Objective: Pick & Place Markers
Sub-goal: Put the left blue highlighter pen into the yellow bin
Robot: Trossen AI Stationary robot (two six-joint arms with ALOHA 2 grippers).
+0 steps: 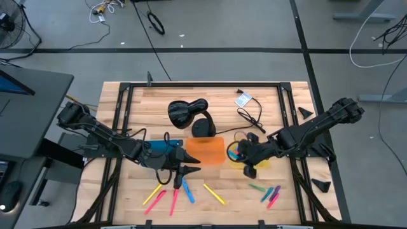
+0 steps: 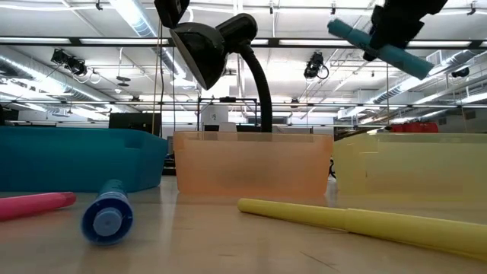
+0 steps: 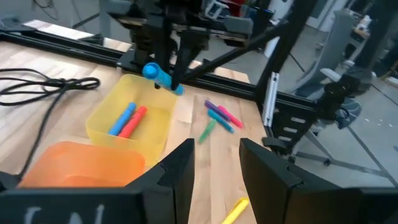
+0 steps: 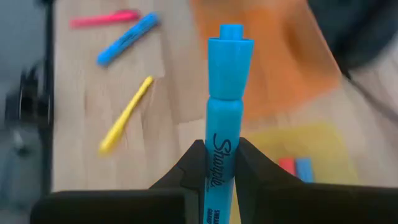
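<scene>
Blue marker pinched in right claw above yellow tray; left claw part-open, empty; off-centre release risks rim bounce.

Three trays stood in a row across the middle of the surface: the left tray at nine o'clock, the middle tray at the centre, the right tray at three o'clock, with two markers inside it. A desk lamp stood just behind the middle tray at twelve o'clock. The left gripper sat before the left tray. The right gripper, above the right tray's near edge, held a marker. Loose markers lay at six o'clock and at four o'clock.
</scene>
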